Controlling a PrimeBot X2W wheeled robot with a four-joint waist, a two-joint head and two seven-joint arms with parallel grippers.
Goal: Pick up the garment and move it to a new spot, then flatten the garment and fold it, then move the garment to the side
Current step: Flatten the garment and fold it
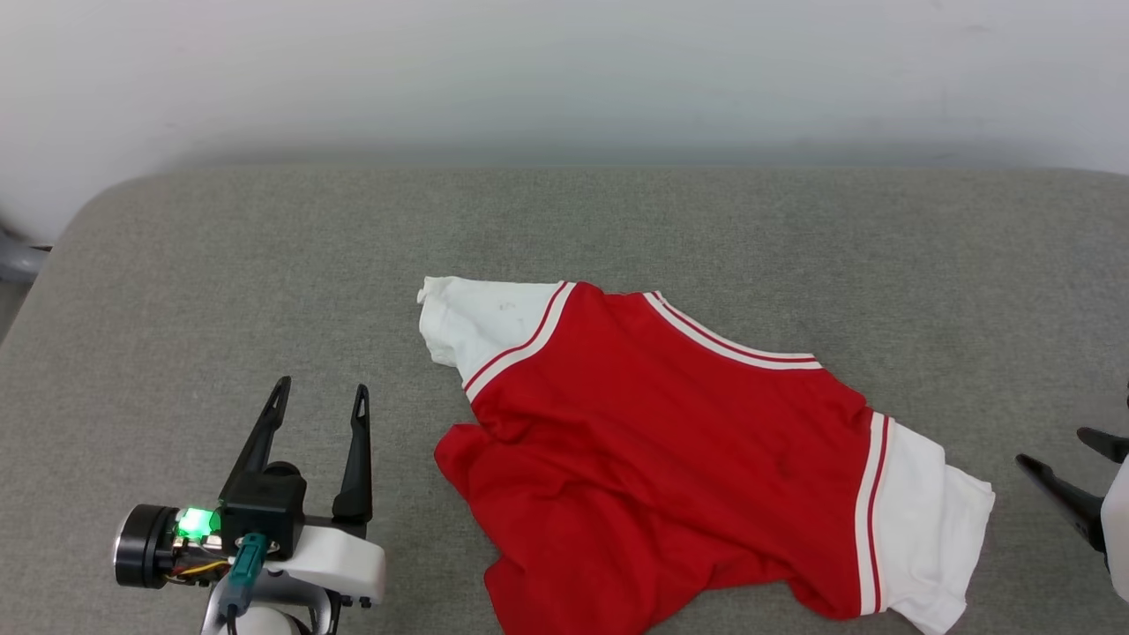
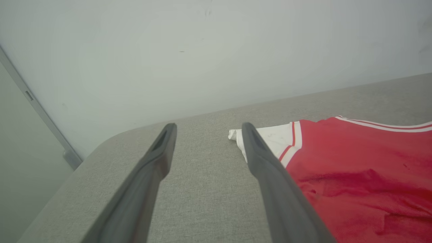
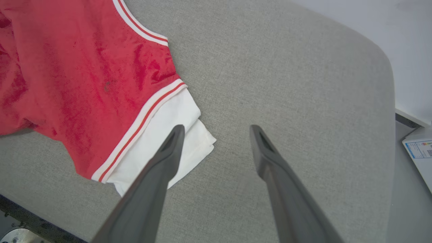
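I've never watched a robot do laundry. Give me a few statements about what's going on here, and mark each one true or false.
1. The T-shirt lies on the grey table. True.
2. The left gripper is clamped on the T-shirt. False: it stands open beside the T-shirt, holding nothing.
3. The T-shirt is folded into a neat square. False: it is spread out and wrinkled, with its lower part bunched.
4. The sleeves are white. True.
5. The right gripper is open and holds nothing. True.
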